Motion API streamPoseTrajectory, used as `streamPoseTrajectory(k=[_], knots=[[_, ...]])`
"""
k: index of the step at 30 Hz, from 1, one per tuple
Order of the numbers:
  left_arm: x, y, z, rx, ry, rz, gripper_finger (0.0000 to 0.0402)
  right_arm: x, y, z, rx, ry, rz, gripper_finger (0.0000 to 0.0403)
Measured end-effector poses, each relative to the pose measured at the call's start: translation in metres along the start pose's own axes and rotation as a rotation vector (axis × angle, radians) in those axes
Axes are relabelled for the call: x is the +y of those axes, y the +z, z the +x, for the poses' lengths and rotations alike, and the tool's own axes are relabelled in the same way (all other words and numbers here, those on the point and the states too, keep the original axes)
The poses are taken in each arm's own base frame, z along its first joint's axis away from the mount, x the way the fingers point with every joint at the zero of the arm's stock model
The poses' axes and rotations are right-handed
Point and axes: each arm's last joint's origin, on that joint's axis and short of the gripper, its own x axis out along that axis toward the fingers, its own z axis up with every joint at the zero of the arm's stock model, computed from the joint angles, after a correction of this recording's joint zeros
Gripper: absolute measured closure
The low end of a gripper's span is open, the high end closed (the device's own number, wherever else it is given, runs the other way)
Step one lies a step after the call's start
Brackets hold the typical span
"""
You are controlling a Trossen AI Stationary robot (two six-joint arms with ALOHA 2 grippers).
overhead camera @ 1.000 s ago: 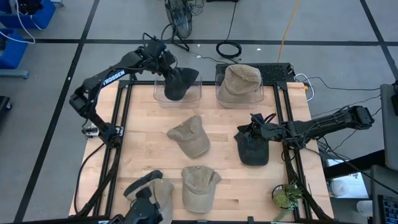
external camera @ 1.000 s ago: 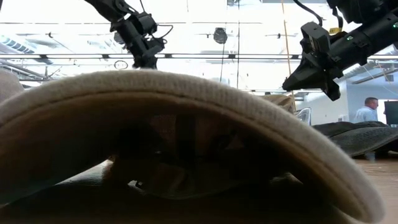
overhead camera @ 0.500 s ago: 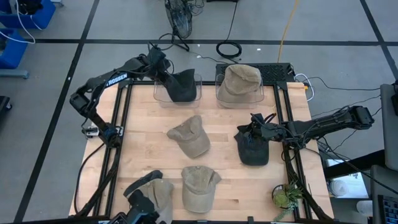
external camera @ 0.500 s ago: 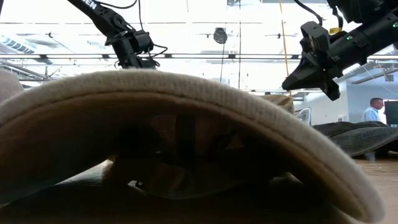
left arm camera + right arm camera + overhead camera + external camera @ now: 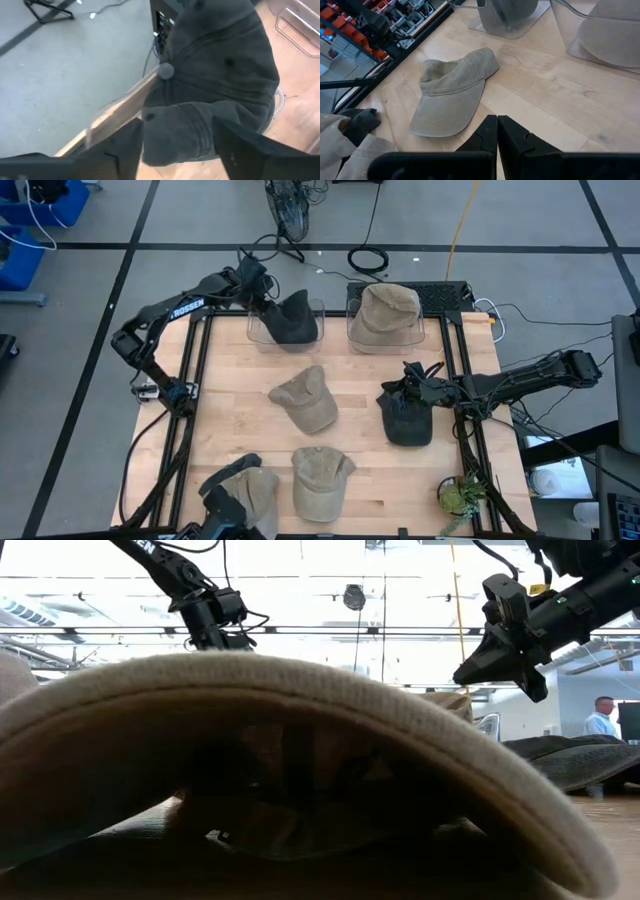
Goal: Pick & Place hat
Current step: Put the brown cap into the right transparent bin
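Left end effector [image 5: 175,145] with fingers spread apart around the dark grey fabric cap [image 5: 291,319], cap resting in the clear plastic bin [image 5: 313,335], right end effector [image 5: 497,131] closed, empty, over the wooden bench [image 5: 360,395] near the bin

we see a wooden worktop [image 5: 350,440], small green plant [image 5: 460,498] at its right near corner, coiled black cable [image 5: 369,259] on the floor behind, blue bins [image 5: 20,240] far left, a person [image 5: 600,717] in the room beyond

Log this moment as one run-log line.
left gripper: jaws open, at dark hat in clear bin | right gripper: shut, over table | tan hats: loose
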Motion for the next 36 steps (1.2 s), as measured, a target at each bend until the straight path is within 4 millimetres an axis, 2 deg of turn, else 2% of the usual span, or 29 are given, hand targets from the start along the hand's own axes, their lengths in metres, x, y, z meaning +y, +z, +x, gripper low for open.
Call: streamPoseTrajectory(k=[5, 9, 13, 16, 19, 25, 30, 36], knots=[[-0.003, 0.002, -0.031, -0.083, 0.077, -0.004, 0.0114, 0.000, 0.000, 0.000, -0.001, -0.004, -0.005, 0.0403], [-0.013, 0.001, -0.074, -0.206, 0.134, 0.000, 0.0128, -0.003, 0.003, 0.001, -0.045, -0.046, -0.005, 0.0403], [-0.032, -0.008, -0.118, -0.319, 0.075, -0.037, 0.0197, -0.005, 0.005, 0.002, -0.068, -0.071, -0.014, 0.0403], [-0.051, -0.019, -0.144, -0.364, 0.007, -0.044, 0.0280, -0.004, 0.005, 0.002, -0.066, -0.071, -0.042, 0.0403], [-0.075, -0.032, -0.160, -0.364, -0.073, -0.039, 0.0375, -0.004, 0.004, 0.002, -0.064, -0.072, -0.072, 0.0403], [-0.143, -0.062, -0.171, -0.323, -0.158, -0.034, 0.0397, -0.004, 0.004, 0.002, -0.063, -0.071, -0.071, 0.0403], [-0.204, -0.098, -0.164, -0.303, -0.215, -0.033, 0.0398, -0.004, 0.004, 0.002, -0.062, -0.071, -0.069, 0.0403], [-0.251, -0.139, -0.158, -0.233, -0.271, -0.025, 0.0399, -0.004, 0.004, 0.002, -0.063, -0.071, -0.069, 0.0403]])
